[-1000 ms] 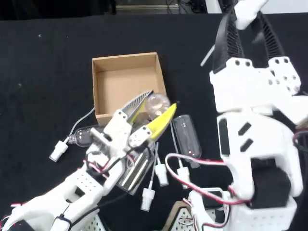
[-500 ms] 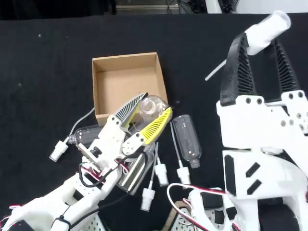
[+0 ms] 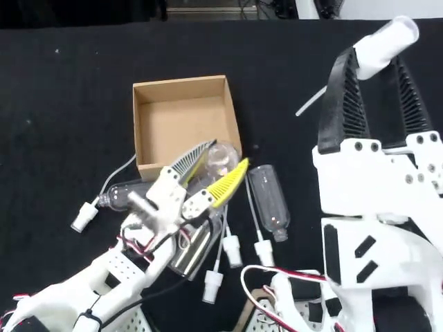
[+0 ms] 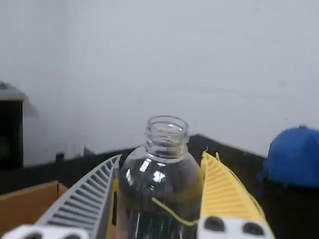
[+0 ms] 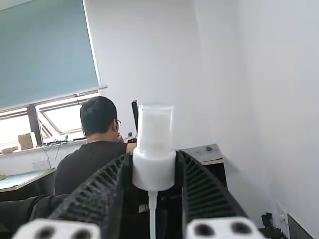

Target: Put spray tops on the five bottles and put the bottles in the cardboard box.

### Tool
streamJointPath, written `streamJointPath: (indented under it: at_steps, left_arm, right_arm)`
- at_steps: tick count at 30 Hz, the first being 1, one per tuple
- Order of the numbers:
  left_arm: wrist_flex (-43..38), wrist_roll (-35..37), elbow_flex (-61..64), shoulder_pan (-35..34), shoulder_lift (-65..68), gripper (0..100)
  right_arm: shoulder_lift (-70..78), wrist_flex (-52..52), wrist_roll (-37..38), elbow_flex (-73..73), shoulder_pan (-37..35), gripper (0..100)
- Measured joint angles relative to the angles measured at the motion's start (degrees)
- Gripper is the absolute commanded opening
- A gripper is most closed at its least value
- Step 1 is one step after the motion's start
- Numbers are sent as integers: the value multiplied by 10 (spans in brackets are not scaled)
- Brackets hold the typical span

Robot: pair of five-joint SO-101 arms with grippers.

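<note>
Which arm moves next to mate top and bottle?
Right. The right gripper holds a spray top raised above the table; the left gripper steadies the open-necked bottle by the cardboard box.

A black counter (image 3: 62, 83) is carrying an open cardboard box (image 3: 176, 121), which is sitting upright toward the far side. Near the box's right front corner, a clear uncapped bottle (image 3: 268, 199) is lying on its side. A second bottle (image 3: 124, 195) is lying by the left front corner, with a white spray top (image 3: 84, 216) lying at its neck. A third bottle (image 3: 190, 250) is lying partly hidden. Three loose spray tops (image 3: 232, 250) with thin tubes are lying nearby.
</note>
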Motion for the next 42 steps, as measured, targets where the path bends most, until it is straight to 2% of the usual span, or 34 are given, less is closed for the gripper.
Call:
streamJointPath:
  at_steps: [3,8,12,18,22,26,33,38,42]
  left_arm:
    - [84,0,0,0,-1,30]
    - [82,0,0,-8,-1,30]
    - [59,0,0,-47,-1,30]
    - [56,0,0,-88,-1,30]
    - [56,0,0,-112,-1,30]
    - [56,0,0,-113,-1,30]
    - [56,0,0,-114,-1,30]
    - [56,0,0,-114,-1,30]
    - [56,0,0,-114,-1,30]
  right_arm:
    - [0,0,-3,16,-16,64]
    - [0,22,0,55,-126,64]
    - [1,33,62,93,-189,64]
    - [5,-80,122,190,-262,64]
    - [11,-158,156,258,-281,64]
    - [11,-205,156,295,-287,64]
    - [11,-229,113,303,-293,64]
    - [11,-241,112,305,-337,64]
    - [11,-264,136,327,-342,64]
